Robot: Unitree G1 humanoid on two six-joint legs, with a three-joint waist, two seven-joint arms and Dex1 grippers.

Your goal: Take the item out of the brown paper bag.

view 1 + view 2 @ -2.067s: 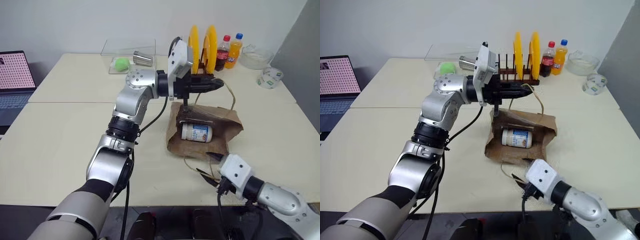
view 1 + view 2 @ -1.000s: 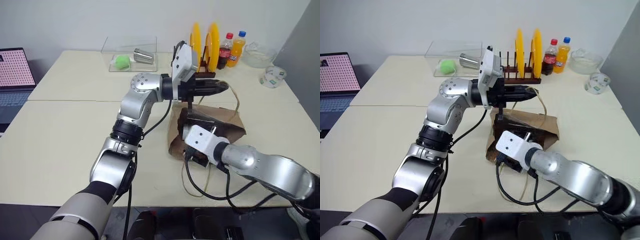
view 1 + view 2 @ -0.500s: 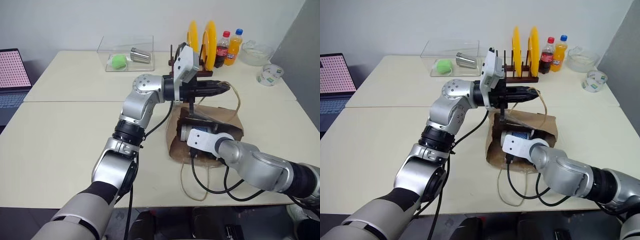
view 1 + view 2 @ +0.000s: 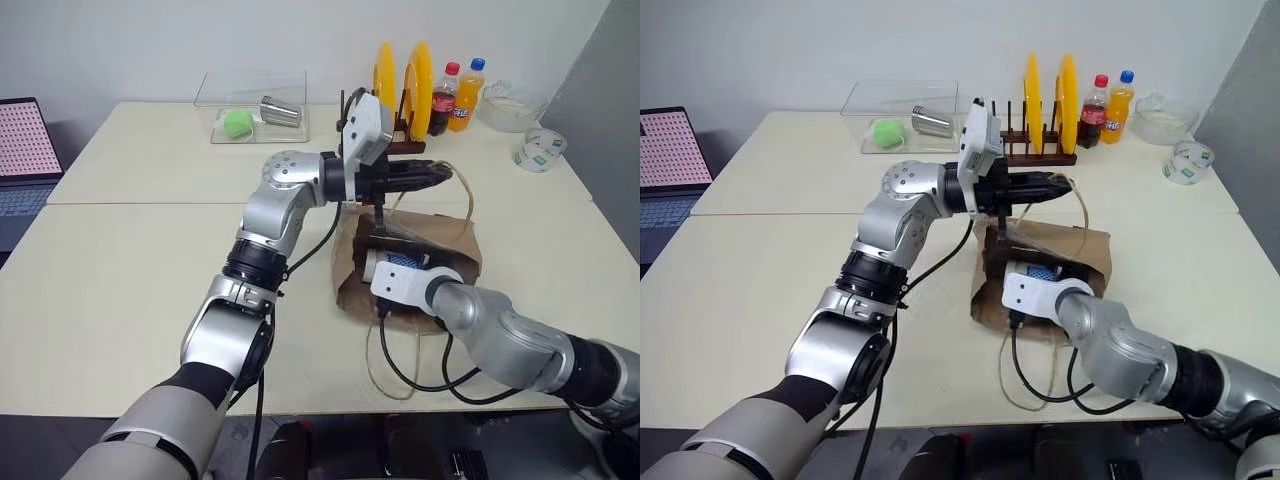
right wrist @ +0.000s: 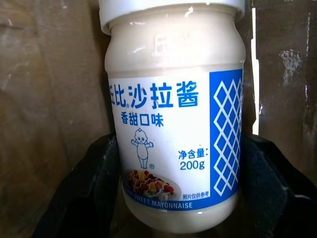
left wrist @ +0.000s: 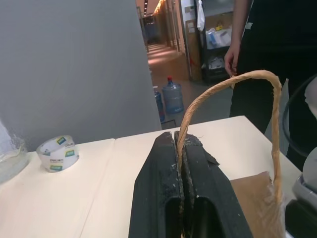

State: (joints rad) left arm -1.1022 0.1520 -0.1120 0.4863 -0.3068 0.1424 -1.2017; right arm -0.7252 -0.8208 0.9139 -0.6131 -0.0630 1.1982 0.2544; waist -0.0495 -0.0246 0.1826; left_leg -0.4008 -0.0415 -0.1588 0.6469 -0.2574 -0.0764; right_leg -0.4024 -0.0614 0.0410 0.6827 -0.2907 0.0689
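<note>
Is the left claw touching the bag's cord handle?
Touching. The left wrist view shows the left claw shut with the cord handle pinched between its fingers.

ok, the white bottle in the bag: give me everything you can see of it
The bottle is a small white plastic cylinder with a white cap and creamy contents. Its label carries blue Chinese print, a blue diamond-pattern band, a baby figure, a salad picture and "SWEET MAYONNAISE". It lies on its side inside the open mouth of the brown paper bag, resting on the paper. The right gripper is in the bag, one black finger on each side of the bottle's base; contact can't be confirmed.
</note>
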